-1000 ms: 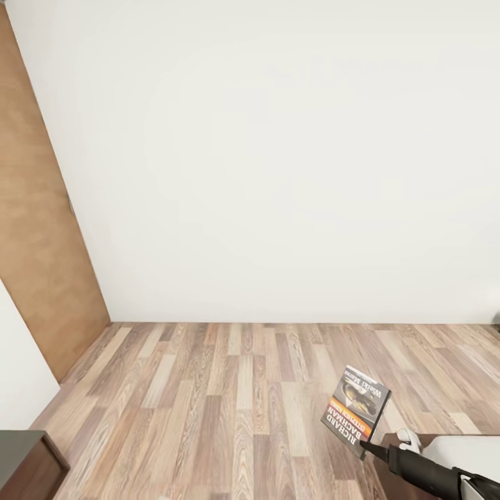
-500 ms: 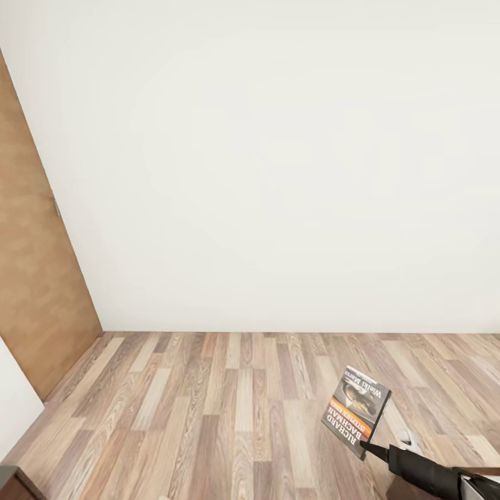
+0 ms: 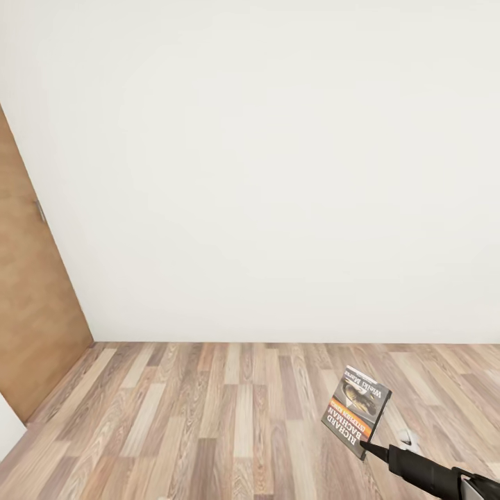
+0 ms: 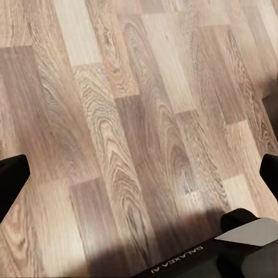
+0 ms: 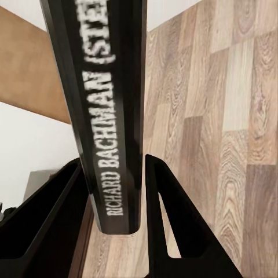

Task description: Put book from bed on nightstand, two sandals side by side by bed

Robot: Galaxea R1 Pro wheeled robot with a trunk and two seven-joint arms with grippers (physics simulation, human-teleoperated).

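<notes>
Gripping the book (image 3: 356, 411) upright, right jaws clamp its spine; left jaws stand apart.

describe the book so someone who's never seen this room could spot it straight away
Start at the wide white wall and drop to the wood-plank floor below it. At the head view's lower right, a thin dark-grey paperback book is held above the planks, clamped at its lower corner between the black fingers of the right gripper. Its orange band and white "Richard Bachman" lettering mark it out.
</notes>
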